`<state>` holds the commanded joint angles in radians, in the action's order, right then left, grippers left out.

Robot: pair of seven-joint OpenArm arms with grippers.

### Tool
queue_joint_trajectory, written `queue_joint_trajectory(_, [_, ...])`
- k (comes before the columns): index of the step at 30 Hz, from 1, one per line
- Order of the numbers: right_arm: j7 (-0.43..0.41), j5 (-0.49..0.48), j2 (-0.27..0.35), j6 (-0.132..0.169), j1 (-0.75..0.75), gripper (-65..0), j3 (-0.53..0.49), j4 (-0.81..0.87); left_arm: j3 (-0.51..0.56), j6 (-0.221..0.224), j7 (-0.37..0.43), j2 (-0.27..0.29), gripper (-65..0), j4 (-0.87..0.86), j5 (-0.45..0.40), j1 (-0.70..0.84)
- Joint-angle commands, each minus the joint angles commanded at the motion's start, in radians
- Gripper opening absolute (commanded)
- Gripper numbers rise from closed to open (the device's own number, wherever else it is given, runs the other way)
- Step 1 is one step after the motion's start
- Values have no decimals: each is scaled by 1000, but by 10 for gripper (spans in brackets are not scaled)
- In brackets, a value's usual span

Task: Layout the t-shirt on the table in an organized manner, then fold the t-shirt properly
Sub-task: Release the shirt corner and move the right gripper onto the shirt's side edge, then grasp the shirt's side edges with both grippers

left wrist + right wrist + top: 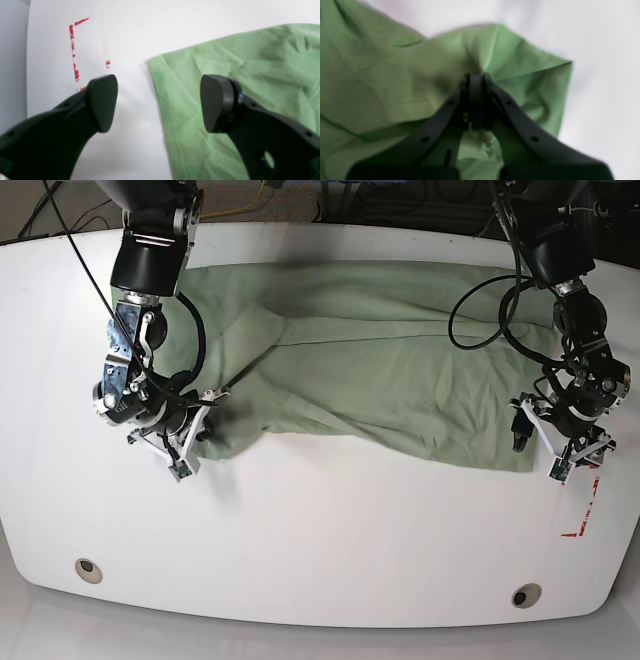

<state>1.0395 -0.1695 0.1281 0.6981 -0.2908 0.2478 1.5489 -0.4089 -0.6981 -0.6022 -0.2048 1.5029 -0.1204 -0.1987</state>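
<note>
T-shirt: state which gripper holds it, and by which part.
The right gripper is shut on the t-shirt, pinching a bunched fold near one corner edge. The left gripper is open over the shirt's other edge, holding nothing.

Bright, even light; blurred right wrist view

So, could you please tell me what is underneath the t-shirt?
The t-shirt lies on the white table, visible all around it. Anything beneath the cloth is covered. The right end effector pinches one edge.
</note>
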Motion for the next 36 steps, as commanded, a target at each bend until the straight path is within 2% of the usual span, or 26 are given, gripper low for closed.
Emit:
queue_joint_trajectory(9, [115,2,-63,0,-6,-650,-2,170,-3,0,37,-2,-163,-83,0,-32])
queue_joint_trajectory(16, [120,6,-75,0,0,-650,-2,173,-14,0,41,-5,-160,-189,0,-86])
queue_joint_trajectory(19, [120,6,-75,0,2,-650,-2,173,-51,0,46,-5,-160,-236,2,-114])
queue_joint_trajectory(24, [120,6,-74,0,11,-650,-2,173,-84,0,97,-6,-160,-359,0,-170])
queue_joint_trajectory(36, [120,2,-69,0,21,-650,-2,175,-83,0,232,-25,-161,-644,-3,-272])
